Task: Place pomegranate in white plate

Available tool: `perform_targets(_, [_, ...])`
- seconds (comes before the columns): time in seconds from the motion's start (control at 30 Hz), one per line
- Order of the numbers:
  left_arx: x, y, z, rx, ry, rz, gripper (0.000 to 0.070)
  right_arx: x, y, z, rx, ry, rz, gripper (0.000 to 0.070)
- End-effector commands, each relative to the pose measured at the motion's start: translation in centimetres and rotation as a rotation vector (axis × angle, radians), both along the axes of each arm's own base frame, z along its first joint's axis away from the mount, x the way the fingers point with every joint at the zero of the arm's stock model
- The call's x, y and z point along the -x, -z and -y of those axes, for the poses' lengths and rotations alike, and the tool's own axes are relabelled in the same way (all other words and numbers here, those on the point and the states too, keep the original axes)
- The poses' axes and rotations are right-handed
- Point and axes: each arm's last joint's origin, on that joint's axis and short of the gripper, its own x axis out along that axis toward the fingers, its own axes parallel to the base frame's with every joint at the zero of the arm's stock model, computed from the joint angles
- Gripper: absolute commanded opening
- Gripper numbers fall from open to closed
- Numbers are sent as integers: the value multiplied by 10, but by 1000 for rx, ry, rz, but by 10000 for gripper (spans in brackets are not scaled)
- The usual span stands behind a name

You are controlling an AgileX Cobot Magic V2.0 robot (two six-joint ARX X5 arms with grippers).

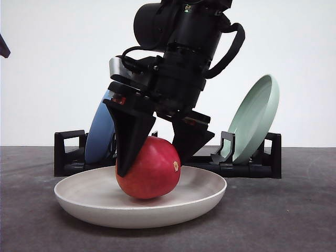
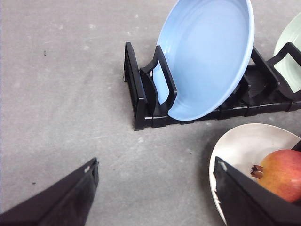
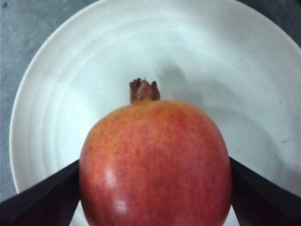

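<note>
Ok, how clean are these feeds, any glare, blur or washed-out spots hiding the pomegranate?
Front view: sharp, the backdrop bright, the pomegranate clearly lit in the white plate with a soft shadow beneath. Right wrist view: a little soft, the plate washed out near white, small highlights on the fruit between the right gripper fingers. Left wrist view: even light, mild sheen on the blue plate.

Grey table [image 1: 294, 220] w/ white plate [image 1: 94, 202], black rack [image 1: 251, 169].
</note>
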Motion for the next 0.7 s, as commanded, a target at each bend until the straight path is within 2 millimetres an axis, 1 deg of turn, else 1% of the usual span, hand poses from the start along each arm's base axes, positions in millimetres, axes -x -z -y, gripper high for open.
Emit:
perform_targets(0.0, [-2,-2,1,11,1,9,469,-1,-1,-8,-14,-22,17,539])
perform_targets(0.27, [-2,-2,1,16,-1,11,469,0,-1,-9,-14,-24,17,562])
perform_targets(0.33, [-2,-2,1,18,-2,11,469,0,-1,-9,-14,-23,16,602])
perform_targets(0.37, [-2,-2,1,18,-2,10,469,0,-1,-9,-13,-23,15,644])
perform_targets(0.4, [-2,-2,1,18,-2,10,469,0,-1,-9,-13,-23,15,654])
perform_targets(0.57, [-2,-2,1,18,-2,10,469,1,-5,-8,-22,-31,26,654])
perform_targets(0.67, [-2,-2,1,18,-2,10,469,1,-17,-3,-51,-35,61,654])
